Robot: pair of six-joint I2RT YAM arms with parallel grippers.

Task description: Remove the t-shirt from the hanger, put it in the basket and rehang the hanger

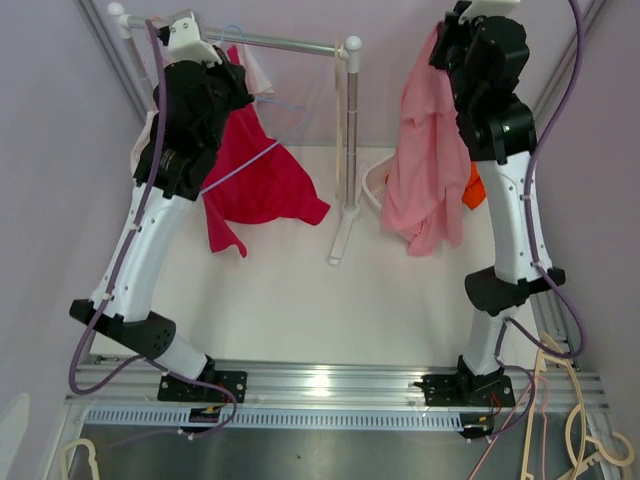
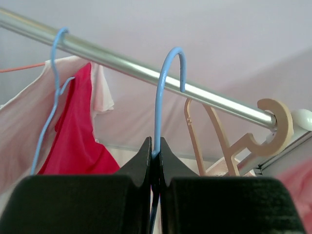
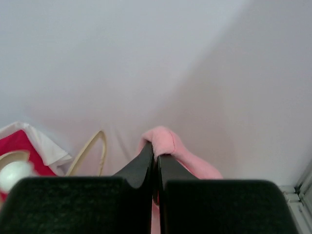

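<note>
My left gripper (image 2: 155, 146) is shut on the neck of a light-blue wire hanger (image 2: 163, 87), whose hook is off the metal rail (image 2: 122, 63). In the top view this gripper (image 1: 232, 55) is up by the rail, and the hanger's wire (image 1: 285, 110) shows bare beside it. My right gripper (image 3: 156, 151) is shut on a fold of the pink t-shirt (image 3: 163, 139). In the top view it (image 1: 442, 40) holds the pink t-shirt (image 1: 425, 170) hanging free at the right, away from the rail.
A red t-shirt (image 1: 262, 175) hangs on another blue hanger (image 2: 53, 97) on the rail, with a pale shirt (image 2: 24, 126) behind it. A cream hanger (image 2: 273, 126) hangs near the rail's end. The rack post (image 1: 350, 130) stands mid-table. Loose hangers (image 1: 560, 420) lie front right.
</note>
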